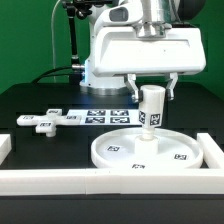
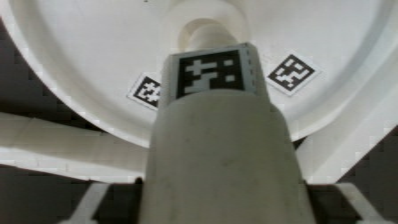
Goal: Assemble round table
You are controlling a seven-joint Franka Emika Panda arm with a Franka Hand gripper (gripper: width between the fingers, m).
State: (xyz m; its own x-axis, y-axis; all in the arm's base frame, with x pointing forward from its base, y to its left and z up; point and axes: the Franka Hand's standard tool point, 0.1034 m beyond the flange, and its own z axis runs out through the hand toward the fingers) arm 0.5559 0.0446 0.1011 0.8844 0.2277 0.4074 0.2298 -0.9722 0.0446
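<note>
The large white rimmed round disc [image 1: 140, 150] lies flat on the black table, near the white border wall. The short cylinder leg [image 1: 150, 108] stands upright at the disc's centre, a tag on its side. My gripper [image 1: 151, 92] is shut on the leg's top, one finger on each side. In the wrist view the leg [image 2: 217, 130] fills the middle and runs down to the disc [image 2: 107, 60], whose tags show beside it. My fingers [image 2: 114, 200] sit against the leg's sides. The cross-shaped foot piece [image 1: 47, 120] lies flat at the exterior view's left.
The marker board [image 1: 106, 116] lies flat behind the disc. The white border wall [image 1: 110, 182] runs along the front and up both sides. The arm's base [image 1: 100, 70] stands at the back.
</note>
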